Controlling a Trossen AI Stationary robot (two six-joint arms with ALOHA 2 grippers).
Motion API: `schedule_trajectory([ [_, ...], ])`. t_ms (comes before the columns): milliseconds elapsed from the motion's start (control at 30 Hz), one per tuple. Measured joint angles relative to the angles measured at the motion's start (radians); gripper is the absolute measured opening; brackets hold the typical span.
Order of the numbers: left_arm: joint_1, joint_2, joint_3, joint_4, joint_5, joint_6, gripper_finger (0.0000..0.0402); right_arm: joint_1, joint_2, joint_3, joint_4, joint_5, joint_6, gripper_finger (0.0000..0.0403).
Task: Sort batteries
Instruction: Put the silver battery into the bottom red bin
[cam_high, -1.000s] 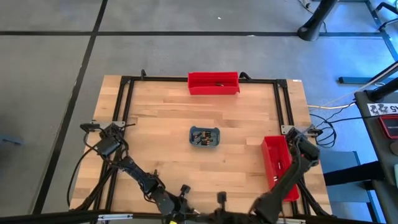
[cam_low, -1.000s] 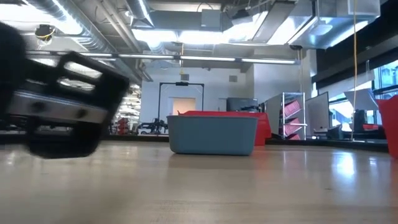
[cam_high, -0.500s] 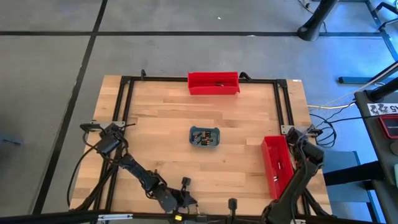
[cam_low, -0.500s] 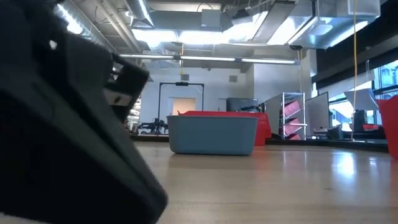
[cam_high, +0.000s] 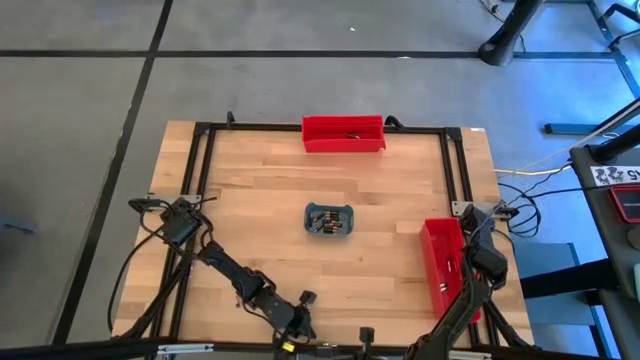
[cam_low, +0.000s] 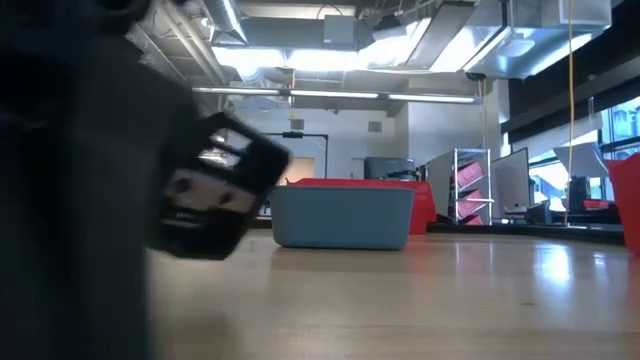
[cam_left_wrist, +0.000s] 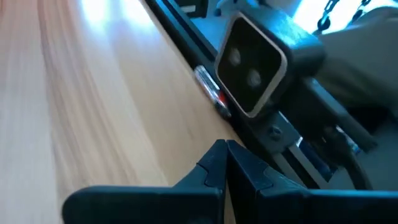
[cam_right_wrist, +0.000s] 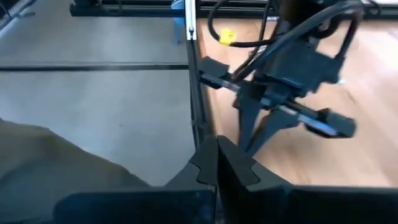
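While batteries (cam_high: 327, 220) sit mid-table, left gripper (cam_high: 306, 299) well apart

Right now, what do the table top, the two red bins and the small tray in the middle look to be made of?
Table top: pale wood planks, visible grain and seams, smooth satin look.
Red bins: probably moulded plastic, uniform bright red.
Grey-blue tray: likely plastic too, matte with rounded corners; it holds the batteries.
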Motion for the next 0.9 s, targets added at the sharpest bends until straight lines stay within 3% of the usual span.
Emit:
schedule_trajectory([
  [233,0.01,0.006,0.001,0.004,0.034,-0.007,0.0001,-0.001,0.025,0.002,-0.084,-0.208,0.199,0.0001],
  [567,-0.008,0.006,0.001,0.003,0.032,-0.025,0.0001,-0.078,0.145,0.002,-0.099,-0.271,0.353,0.0001],
  [900,-0.008,0.004,0.002,-0.01,0.03,-0.025,0.0001,-0.098,0.148,0.007,-0.154,-0.297,0.419,0.0001],
])
